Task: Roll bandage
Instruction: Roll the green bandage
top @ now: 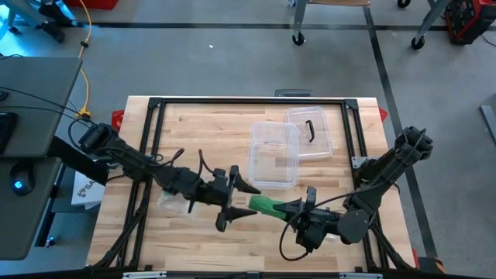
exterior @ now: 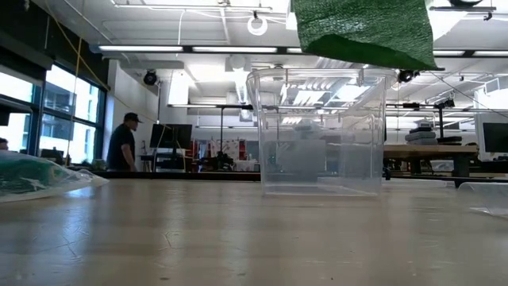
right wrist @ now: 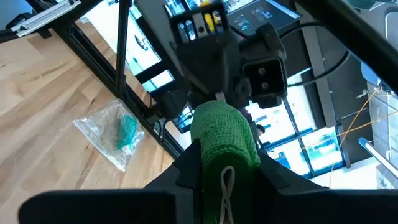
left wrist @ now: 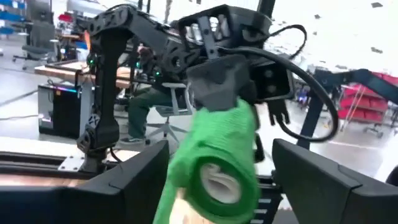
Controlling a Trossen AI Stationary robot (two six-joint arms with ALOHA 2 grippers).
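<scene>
A green bandage roll (top: 262, 204) hangs over the table's near middle with my right gripper (top: 290, 208) shut on it. In the low view it shows as a green mass (exterior: 365, 32) at the top. My left gripper (top: 242, 201) is open and level, facing the right gripper. Its two fingers (left wrist: 127, 186) stand on either side of the roll's free end (left wrist: 214, 177) with a gap on each side. The roll's hollow core faces the left wrist camera. My right gripper pinches the roll's sides (right wrist: 225, 146) between its two fingers, at the end away from the left gripper. The fingers come level from the table's right and lie along the roll. The roll sticks out level toward the left gripper, clear of the table.
A clear plastic container (top: 273, 155) stands just beyond the grippers, with its lid (top: 311, 132) and black handle farther back right. A plastic bag with a green bandage inside (top: 170, 200) lies under the left arm. A person (exterior: 121, 143) stands in the room behind.
</scene>
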